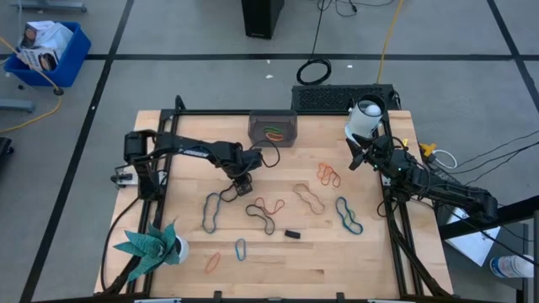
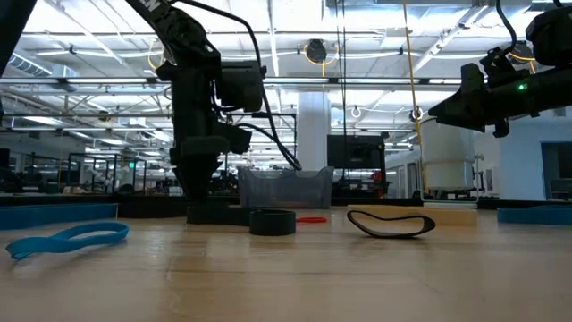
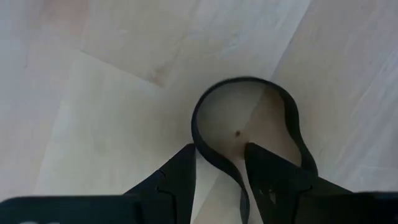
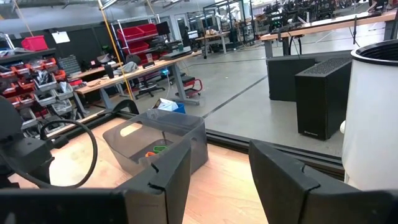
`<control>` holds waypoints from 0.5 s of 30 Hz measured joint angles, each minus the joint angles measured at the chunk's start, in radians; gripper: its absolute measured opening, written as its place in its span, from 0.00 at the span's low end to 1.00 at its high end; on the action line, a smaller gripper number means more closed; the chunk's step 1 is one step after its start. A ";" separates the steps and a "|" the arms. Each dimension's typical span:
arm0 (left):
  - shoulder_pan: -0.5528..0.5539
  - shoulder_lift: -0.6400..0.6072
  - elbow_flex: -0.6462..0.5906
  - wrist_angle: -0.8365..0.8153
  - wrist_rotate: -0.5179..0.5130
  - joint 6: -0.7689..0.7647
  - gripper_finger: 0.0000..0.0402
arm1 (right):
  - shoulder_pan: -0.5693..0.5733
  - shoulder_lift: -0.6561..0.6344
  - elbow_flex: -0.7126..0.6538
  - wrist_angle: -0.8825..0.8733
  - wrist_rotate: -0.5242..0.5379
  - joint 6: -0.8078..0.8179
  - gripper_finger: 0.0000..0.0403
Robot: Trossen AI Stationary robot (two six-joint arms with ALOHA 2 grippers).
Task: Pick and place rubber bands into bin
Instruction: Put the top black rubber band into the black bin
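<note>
My left gripper [image 1: 242, 183] is low over the table's middle left, open, pointing down. In the left wrist view its fingers [image 3: 217, 154] stand on either side of one strand of a black rubber band [image 3: 245, 84], which lies flat on the wood. My right gripper [image 1: 357, 156] is open and empty, raised at the right [image 4: 217, 162]. The dark grey bin [image 1: 273, 128] stands at the far middle with red and green bands inside. Other bands lie flat: blue [image 1: 210, 212], black [image 1: 261, 217], red [image 1: 271, 204], tan [image 1: 308, 197], orange [image 1: 328, 174], teal [image 1: 349, 215].
A small black rubber band stands on its edge near the front middle. A teal paper plant in a white pot [image 1: 153, 244] stands at the front left. A white cylinder [image 1: 364, 118] stands at the far right. Two small bands [image 1: 212, 262] [image 1: 241, 248] lie near the front edge.
</note>
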State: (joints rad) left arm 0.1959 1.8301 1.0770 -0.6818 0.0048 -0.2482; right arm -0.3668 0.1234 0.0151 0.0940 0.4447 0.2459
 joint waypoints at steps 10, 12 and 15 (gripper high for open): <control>0.000 0.001 -0.002 0.005 0.002 0.000 0.36 | 0.000 0.000 0.000 0.000 0.000 0.000 0.39; 0.000 0.001 -0.002 0.005 0.002 0.000 0.36 | 0.000 0.000 0.000 0.000 0.000 0.000 0.39; 0.000 0.002 -0.002 0.006 0.002 -0.007 0.36 | 0.000 0.000 0.000 0.000 0.000 0.000 0.39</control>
State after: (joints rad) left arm 0.1959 1.8317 1.0747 -0.6758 0.0071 -0.2554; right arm -0.3672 0.1234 0.0154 0.0937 0.4450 0.2459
